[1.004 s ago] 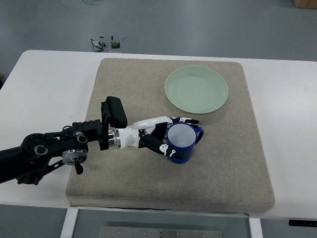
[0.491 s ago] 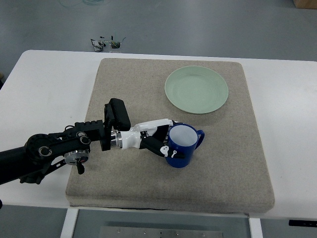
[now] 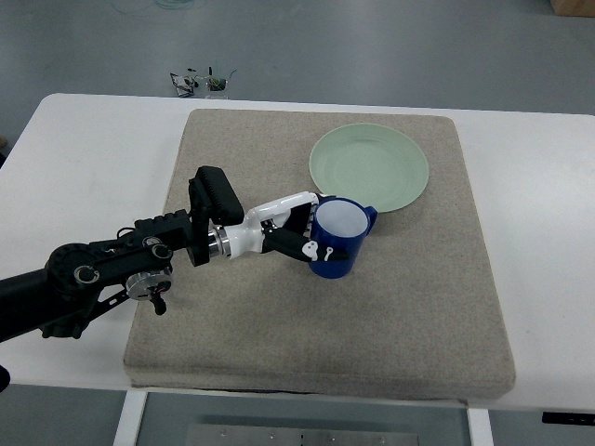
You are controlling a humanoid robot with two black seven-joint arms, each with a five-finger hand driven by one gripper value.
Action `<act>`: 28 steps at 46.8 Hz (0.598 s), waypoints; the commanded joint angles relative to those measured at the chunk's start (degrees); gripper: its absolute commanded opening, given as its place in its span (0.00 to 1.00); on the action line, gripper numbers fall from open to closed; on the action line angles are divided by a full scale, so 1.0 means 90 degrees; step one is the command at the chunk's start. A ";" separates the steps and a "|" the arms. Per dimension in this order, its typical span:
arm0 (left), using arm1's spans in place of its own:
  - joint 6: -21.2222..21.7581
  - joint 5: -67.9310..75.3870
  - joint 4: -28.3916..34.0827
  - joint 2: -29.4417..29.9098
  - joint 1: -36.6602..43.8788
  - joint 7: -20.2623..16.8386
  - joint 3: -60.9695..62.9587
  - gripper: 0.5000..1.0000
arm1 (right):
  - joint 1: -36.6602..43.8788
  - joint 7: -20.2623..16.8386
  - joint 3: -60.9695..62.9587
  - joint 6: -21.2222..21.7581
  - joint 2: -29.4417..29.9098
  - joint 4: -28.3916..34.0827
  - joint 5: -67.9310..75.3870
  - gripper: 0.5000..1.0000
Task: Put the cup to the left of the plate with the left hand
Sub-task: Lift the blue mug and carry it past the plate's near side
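A: The left hand (image 3: 296, 234) has its fingers wrapped round the blue cup (image 3: 337, 240), which sits just below centre of the frame, close to the lower-left rim of the green plate (image 3: 369, 168).

B: So how would you finish it well?

A: Carry the cup leftward and a little upward in the frame, so it ends up level with the plate on the bare grey mat (image 3: 423, 307). Keep it upright, leave a clear gap from the plate's rim, and loosen the fingers only once the base is flat.

B: Anything unclear?

A: Whether the base touches the mat or hangs just above it. The far fingers are hidden behind the cup. The small clutter (image 3: 200, 82) at the surface's upper left is too tiny to identify.
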 commanded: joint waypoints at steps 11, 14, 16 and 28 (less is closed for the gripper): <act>0.0574 -0.0016 0.0301 0.0190 0.0152 -0.0114 -0.0717 0.16 | 0.0000 0.0000 0.0001 0.0007 0.0000 0.0000 0.0000 0.87; 0.0691 0.0023 0.0438 0.0229 0.0211 -0.0251 -0.0844 0.16 | 0.0000 0.0000 0.0001 -0.0002 0.0000 -0.0010 0.0000 0.87; 0.0760 0.0033 0.0526 0.0258 0.0230 -0.0329 -0.0922 0.16 | 0.0000 0.0000 0.0001 -0.0002 0.0000 0.0000 0.0000 0.87; 0.0897 -0.0036 0.0975 0.0434 0.0328 -0.0485 -0.1401 0.17 | 0.0000 0.0000 0.0001 -0.0002 0.0000 0.0000 0.0000 0.87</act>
